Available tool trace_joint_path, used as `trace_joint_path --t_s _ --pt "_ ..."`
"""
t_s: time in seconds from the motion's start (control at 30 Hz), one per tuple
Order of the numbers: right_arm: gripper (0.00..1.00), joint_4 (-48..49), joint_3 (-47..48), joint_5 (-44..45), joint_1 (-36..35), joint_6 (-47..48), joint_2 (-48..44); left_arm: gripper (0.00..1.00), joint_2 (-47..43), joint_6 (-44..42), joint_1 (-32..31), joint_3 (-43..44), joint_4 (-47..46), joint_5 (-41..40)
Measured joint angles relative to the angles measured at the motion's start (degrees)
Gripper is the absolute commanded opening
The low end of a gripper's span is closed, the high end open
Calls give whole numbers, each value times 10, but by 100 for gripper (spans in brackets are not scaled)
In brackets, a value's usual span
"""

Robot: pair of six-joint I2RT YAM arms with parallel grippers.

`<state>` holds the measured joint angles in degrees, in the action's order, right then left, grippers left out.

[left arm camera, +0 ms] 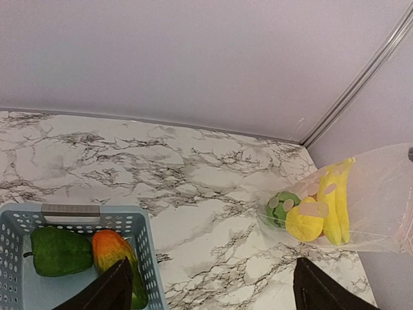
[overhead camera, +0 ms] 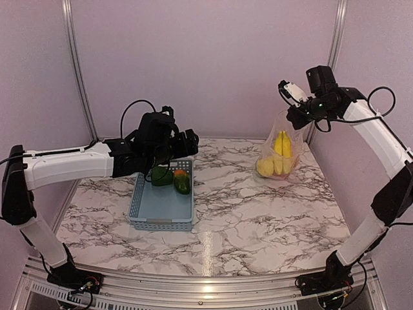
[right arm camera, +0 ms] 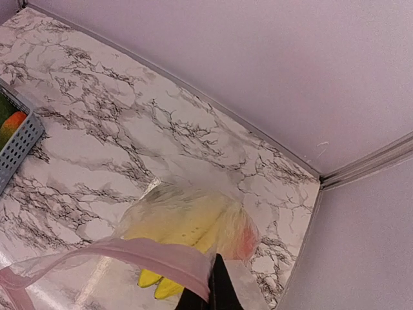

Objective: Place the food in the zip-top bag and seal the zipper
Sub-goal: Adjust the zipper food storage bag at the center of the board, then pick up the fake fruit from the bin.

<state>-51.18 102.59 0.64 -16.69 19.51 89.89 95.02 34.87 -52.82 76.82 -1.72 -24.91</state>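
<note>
The clear zip-top bag (overhead camera: 280,154) hangs at the back right. It holds yellow bananas (overhead camera: 282,143) and a yellow fruit (overhead camera: 265,167). My right gripper (overhead camera: 295,113) is shut on the bag's upper edge and holds it up. In the right wrist view its fingers (right arm camera: 216,287) pinch the pinkish zipper strip (right arm camera: 129,248), with the bananas (right arm camera: 187,223) below. The left wrist view shows the bag (left arm camera: 368,194) with a green fruit (left arm camera: 280,208) inside. My left gripper (overhead camera: 184,143) hovers over the basket, open and empty (left arm camera: 211,279). A green pepper (left arm camera: 61,252) and an orange-green mango (left arm camera: 111,250) lie in the basket.
The grey-blue slatted basket (overhead camera: 161,210) stands left of centre on the marble table, with its rim in the left wrist view (left arm camera: 71,210). Walls and metal corner posts (overhead camera: 335,39) close the back and sides.
</note>
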Motion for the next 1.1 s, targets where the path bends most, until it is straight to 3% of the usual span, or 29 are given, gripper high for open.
trace_joint_path --t_s 0.3,0.7,1.1 --pt "0 -1 -28 -45 2 -4 7 86 3 13 74 -59 77 53" --pt "0 -7 -38 -148 4 1 -8 74 131 78 89 -26 102 141" --pt "0 -12 -83 -213 -9 11 -40 69 169 131 100 -23 88 154"
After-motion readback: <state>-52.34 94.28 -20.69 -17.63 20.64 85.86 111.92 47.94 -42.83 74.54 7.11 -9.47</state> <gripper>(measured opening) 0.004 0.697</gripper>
